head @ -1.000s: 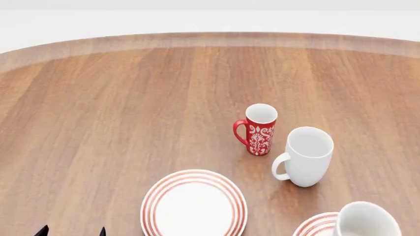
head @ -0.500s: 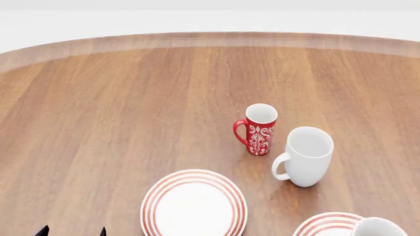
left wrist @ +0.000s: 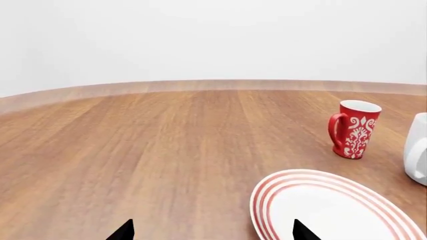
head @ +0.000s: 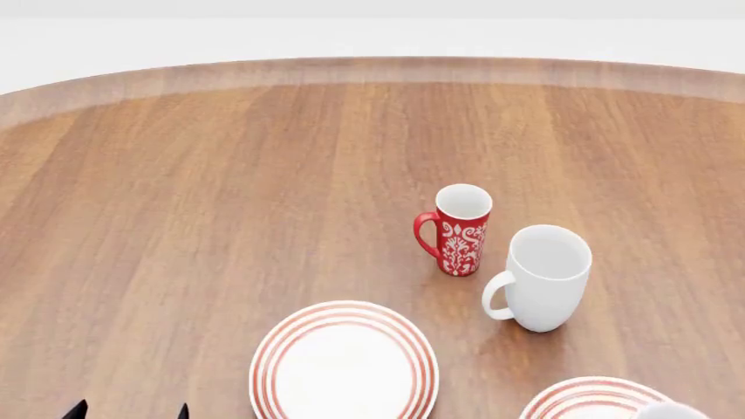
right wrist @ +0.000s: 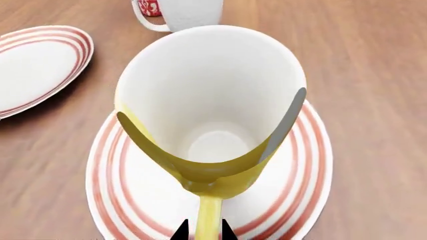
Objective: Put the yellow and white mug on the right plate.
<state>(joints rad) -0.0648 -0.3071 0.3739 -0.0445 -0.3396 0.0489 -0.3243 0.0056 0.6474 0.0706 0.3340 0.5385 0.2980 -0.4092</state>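
The yellow and white mug [right wrist: 210,100] fills the right wrist view, its white inside facing the camera. My right gripper [right wrist: 205,233] is shut on its yellow handle [right wrist: 208,215]. The mug is directly over the right plate [right wrist: 310,165]; whether it touches the plate I cannot tell. In the head view only a sliver of the mug's rim [head: 669,411] shows at the bottom edge, over the right plate [head: 577,397]. My left gripper [head: 128,410] is open at the bottom left, holding nothing; in its own view the left gripper [left wrist: 213,232] stands beside the left plate [left wrist: 333,210].
A slim red patterned mug [head: 462,231] and a taller white mug [head: 545,278] stand behind the plates. The left plate [head: 344,362] lies at bottom centre. The round wooden table [head: 209,201] stretches to the far rim.
The yellow and white mug has gone down over the right plate and almost dropped out of the head view's bottom edge. The left gripper has not moved.
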